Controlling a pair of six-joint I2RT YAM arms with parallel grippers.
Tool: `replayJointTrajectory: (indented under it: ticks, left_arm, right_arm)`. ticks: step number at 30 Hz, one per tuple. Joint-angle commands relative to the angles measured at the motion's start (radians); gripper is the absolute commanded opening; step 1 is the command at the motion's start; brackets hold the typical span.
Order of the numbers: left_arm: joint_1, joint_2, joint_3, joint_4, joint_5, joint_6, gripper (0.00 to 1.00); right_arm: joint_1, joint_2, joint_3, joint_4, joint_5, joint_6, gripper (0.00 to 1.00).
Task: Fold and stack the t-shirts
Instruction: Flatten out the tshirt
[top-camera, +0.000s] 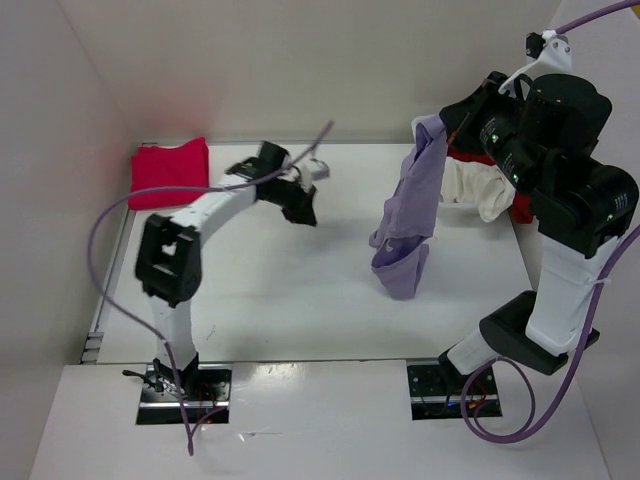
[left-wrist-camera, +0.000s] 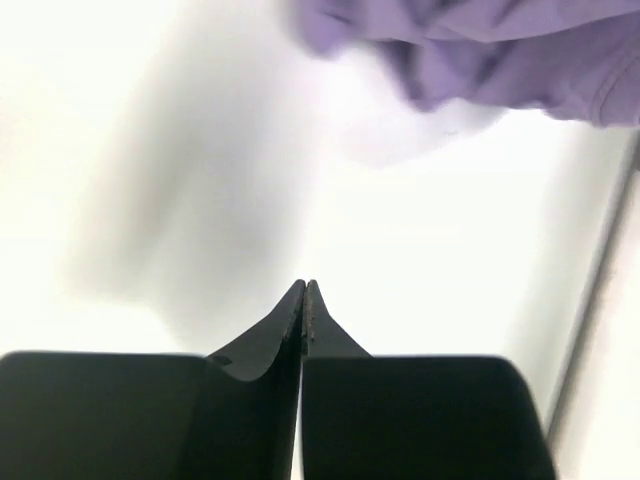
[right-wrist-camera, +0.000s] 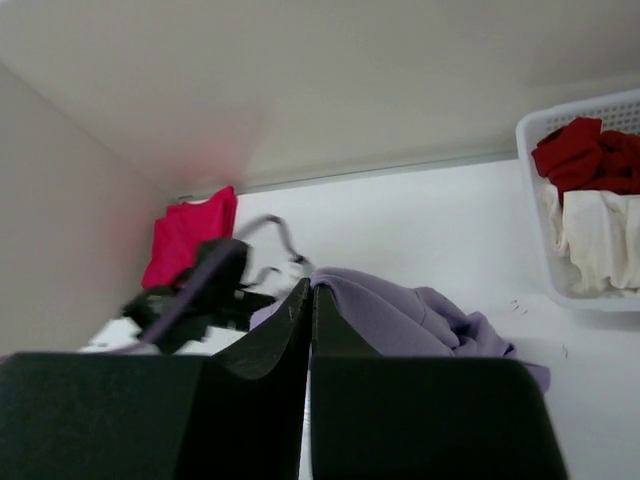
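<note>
— Purple shirt (top-camera: 405, 215): where is it?
— It hangs bunched from the right claw (top-camera: 437, 128), above the table (top-camera: 280, 290), right of centre. The claw's fingers are clenched on its top edge. Whether its lower end touches the table cannot be told.
— And the left claw (left-wrist-camera: 305, 285)?
— It is pinched tight with nothing in it, over the table, left of the purple shirt and apart from it.
— The other shirts?
— The pink shirt (top-camera: 170, 172) lies folded in the far left corner. The red shirt (right-wrist-camera: 585, 155) and cream shirt (right-wrist-camera: 600, 235) sit crumpled in the basket (right-wrist-camera: 530, 130) at the far right, red above cream.
</note>
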Motion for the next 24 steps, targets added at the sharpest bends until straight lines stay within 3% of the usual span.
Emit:
replayJointTrajectory:
  ticks: [1,4,5,6,7,10,14,16,19,20,21,24]
  left_arm:
    - [0.095,-0.269,-0.064,-0.008,-0.020,0.108,0.00]
    - [0.129,-0.348,-0.141,-0.040,-0.052,0.179,0.00]
    - [0.094,-0.357,-0.157,-0.040,-0.084,0.196,0.02]
    - [0.072,-0.357,-0.170,-0.025,-0.095,0.207,0.26]
    - [0.048,-0.366,-0.180,-0.009,-0.095,0.207,0.44]
    - [-0.041,-0.322,-0.146,0.069,-0.056,0.165,0.71]
    - [-0.112,-0.157,0.088,0.008,-0.034,0.132,0.80]
    - [-0.149,-0.071,0.216,-0.023,-0.002,0.132,0.82]
    - [-0.216,-0.006,0.267,-0.032,0.009,0.151,0.88]
    - [-0.233,0.009,0.267,-0.023,0.009,0.152,0.89]
    - [-0.262,0.041,0.267,-0.023,0.000,0.152,0.97]
    - [-0.293,0.118,0.305,-0.002,0.018,0.126,0.97]
  right_arm:
    - [0.000,-0.006,-0.002,0.035,-0.023,-0.018,0.00]
    - [0.000,-0.006,-0.020,0.046,-0.095,-0.030,0.00]
    - [0.000,-0.006,-0.036,0.062,-0.171,-0.057,0.00]
    - [0.000,-0.021,-0.054,0.075,-0.215,-0.068,0.00]
    - [0.000,-0.032,-0.092,0.096,-0.256,-0.080,0.00]
    - [0.011,-0.103,-0.151,0.133,-0.356,-0.100,0.00]
    - [0.011,-0.299,-0.325,0.266,-0.337,-0.087,0.00]
    - [0.011,-0.456,-0.515,0.388,-0.268,-0.055,0.00]
    - [0.032,-0.613,-0.726,0.505,-0.250,0.004,0.00]
    - [0.032,-0.635,-0.757,0.515,-0.235,0.018,0.00]
    - [0.049,-0.649,-0.787,0.515,-0.214,0.040,0.00]
    - [0.064,-0.658,-0.775,0.466,-0.204,0.056,0.00]
